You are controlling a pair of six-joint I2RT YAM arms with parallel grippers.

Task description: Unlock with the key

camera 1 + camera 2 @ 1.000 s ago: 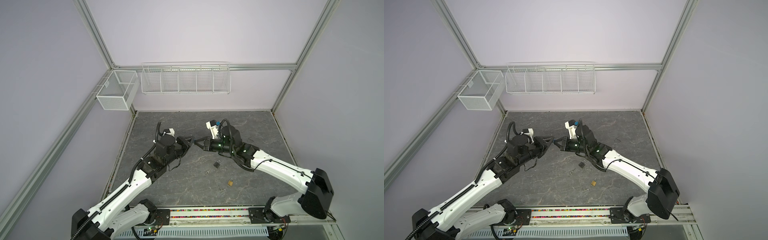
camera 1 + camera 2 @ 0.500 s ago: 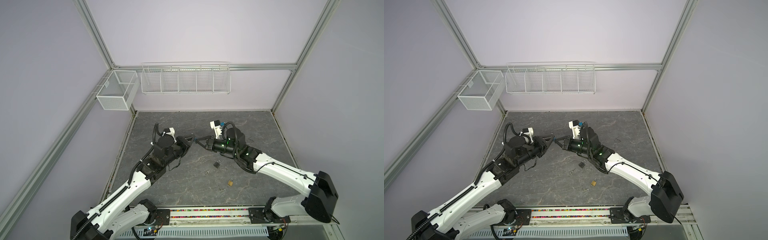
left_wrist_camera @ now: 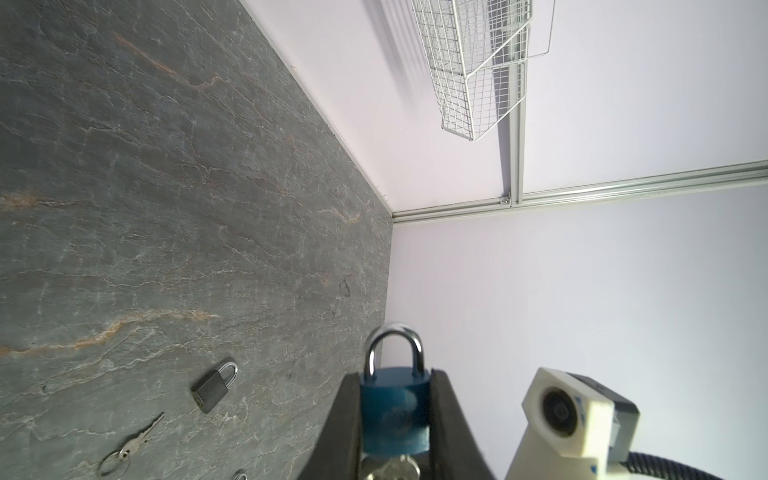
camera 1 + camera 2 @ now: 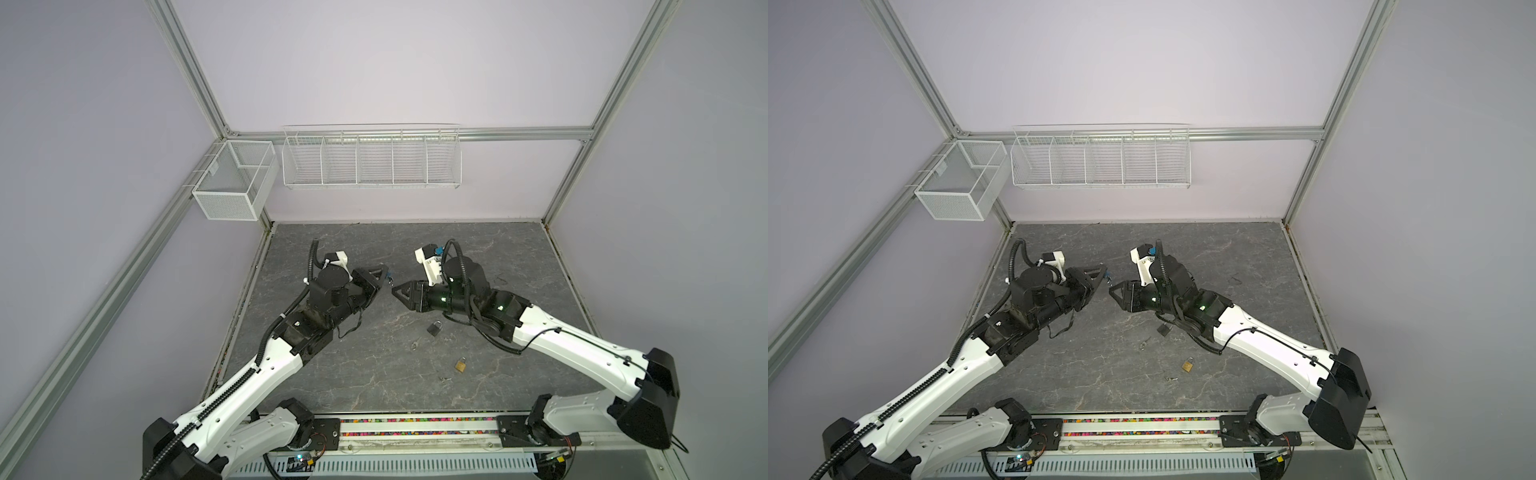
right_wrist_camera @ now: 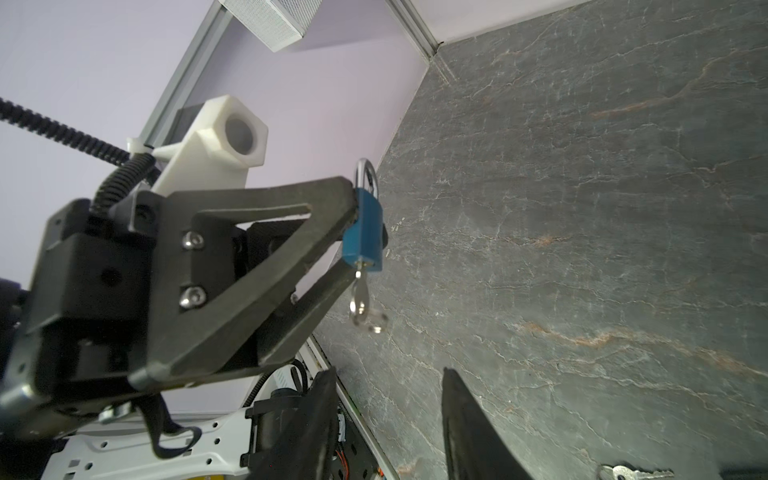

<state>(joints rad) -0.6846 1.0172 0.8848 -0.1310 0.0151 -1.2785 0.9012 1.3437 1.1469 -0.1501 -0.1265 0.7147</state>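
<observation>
My left gripper is shut on a blue padlock, held above the floor with its steel shackle pointing towards the back wall. Both shackle legs meet the body in the left wrist view. A silver key sticks in the keyhole and hangs free with a small ring on it. My right gripper stands open a short way from the key, touching nothing.
On the slate floor lie a grey padlock, a brass padlock, a key on a ring and another key. Wire baskets hang on the walls.
The right gripper, shut at the key in the padlock before, has opened. The key stays in the lock. The left gripper keeps its grip.
</observation>
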